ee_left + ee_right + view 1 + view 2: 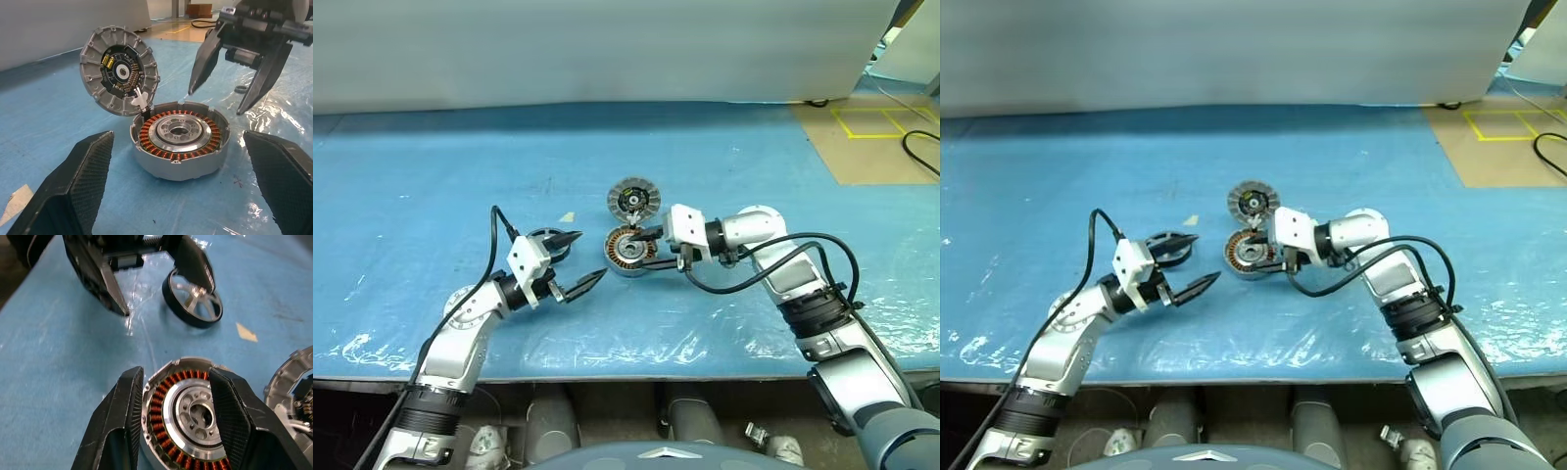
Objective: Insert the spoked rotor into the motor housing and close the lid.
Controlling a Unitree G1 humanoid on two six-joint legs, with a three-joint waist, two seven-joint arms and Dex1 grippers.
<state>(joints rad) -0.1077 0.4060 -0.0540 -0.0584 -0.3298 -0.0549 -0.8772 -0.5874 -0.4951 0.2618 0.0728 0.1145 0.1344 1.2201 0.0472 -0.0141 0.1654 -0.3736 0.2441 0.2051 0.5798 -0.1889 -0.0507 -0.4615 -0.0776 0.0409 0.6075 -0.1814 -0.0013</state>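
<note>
The motor housing [628, 252], a silver cup with copper windings, sits mid-table. Its lid [633, 201] stands tilted up at the far rim, with its circuit side [120, 71] facing my left gripper. The spoked rotor [193, 298] lies on the blue sheet left of the housing, partly behind one left finger. My left gripper [592, 257] is open and level, pointing at the housing from the left with nothing between its fingers. Just above the housing's right side hovers my right gripper [646, 248], open. Its fingers [122, 421] are clear of the housing and hold nothing.
A blue plastic-covered sheet [431, 176] covers the table. A small white scrap [568, 216] lies behind the rotor. Brown floor with yellow tape [881, 122] and a black cable [920, 157] show at the far right. A white wall [607, 49] closes the back.
</note>
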